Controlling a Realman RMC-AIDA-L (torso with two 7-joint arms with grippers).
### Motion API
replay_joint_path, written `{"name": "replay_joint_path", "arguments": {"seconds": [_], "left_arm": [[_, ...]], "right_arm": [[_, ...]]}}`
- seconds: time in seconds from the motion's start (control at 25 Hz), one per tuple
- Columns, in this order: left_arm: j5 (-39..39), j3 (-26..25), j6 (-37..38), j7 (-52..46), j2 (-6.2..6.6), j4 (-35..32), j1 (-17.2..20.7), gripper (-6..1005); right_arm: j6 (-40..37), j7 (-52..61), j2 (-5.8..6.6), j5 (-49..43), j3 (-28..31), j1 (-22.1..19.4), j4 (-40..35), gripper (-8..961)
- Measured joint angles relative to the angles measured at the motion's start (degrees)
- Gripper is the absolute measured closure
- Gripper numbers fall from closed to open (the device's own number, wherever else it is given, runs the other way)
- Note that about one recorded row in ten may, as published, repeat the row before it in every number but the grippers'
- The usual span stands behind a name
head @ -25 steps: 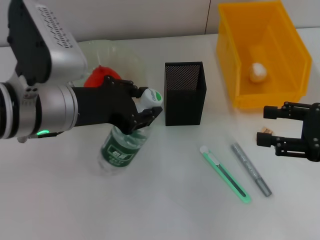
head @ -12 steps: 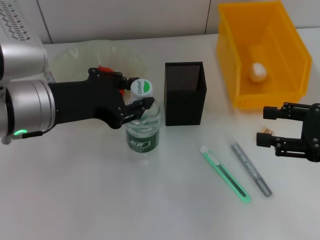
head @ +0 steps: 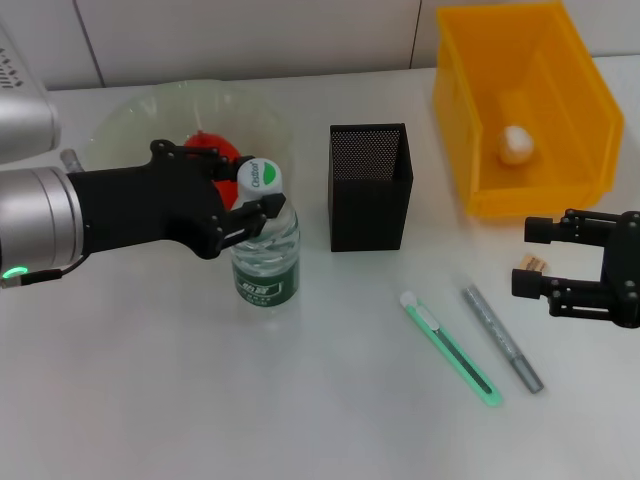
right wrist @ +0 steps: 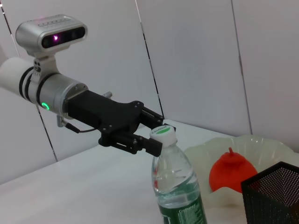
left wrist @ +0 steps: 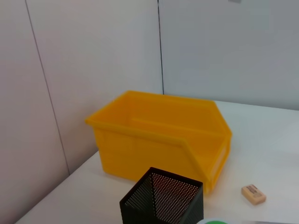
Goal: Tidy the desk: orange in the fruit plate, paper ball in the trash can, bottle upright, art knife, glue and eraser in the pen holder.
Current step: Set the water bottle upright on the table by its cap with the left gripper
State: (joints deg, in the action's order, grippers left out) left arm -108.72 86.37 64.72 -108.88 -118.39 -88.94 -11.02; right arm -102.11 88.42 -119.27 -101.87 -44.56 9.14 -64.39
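Bottle (head: 266, 258) upright, neck btwn left gripper (head: 248, 203) fingers.

White desk (head: 300, 420) against pale panelled wall (right wrist: 196, 65).

Clear bottle (head: 266, 255) showing a green label and a white-and-green cap; beside it, a black mesh pen holder (head: 370, 186). Behind the bottle, a red-orange fruit (head: 215, 152) sitting in a translucent plate (head: 130, 120). Yellow bin (head: 520, 100) holding a white paper ball (head: 516, 143). Green knife (head: 452, 349), grey glue stick (head: 502, 338), tan eraser (head: 530, 264).
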Motion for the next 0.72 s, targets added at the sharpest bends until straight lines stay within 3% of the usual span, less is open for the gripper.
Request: {"name": "replay_joint_path", "arguments": {"seconds": [0.72], "left_arm": [[0.74,-4.89,1.46,2.23,0.03,2.36,1.78,554]], "right_arm": [[0.1,0.13,-0.09,0.0,0.0,0.23,0.02,244]]}}
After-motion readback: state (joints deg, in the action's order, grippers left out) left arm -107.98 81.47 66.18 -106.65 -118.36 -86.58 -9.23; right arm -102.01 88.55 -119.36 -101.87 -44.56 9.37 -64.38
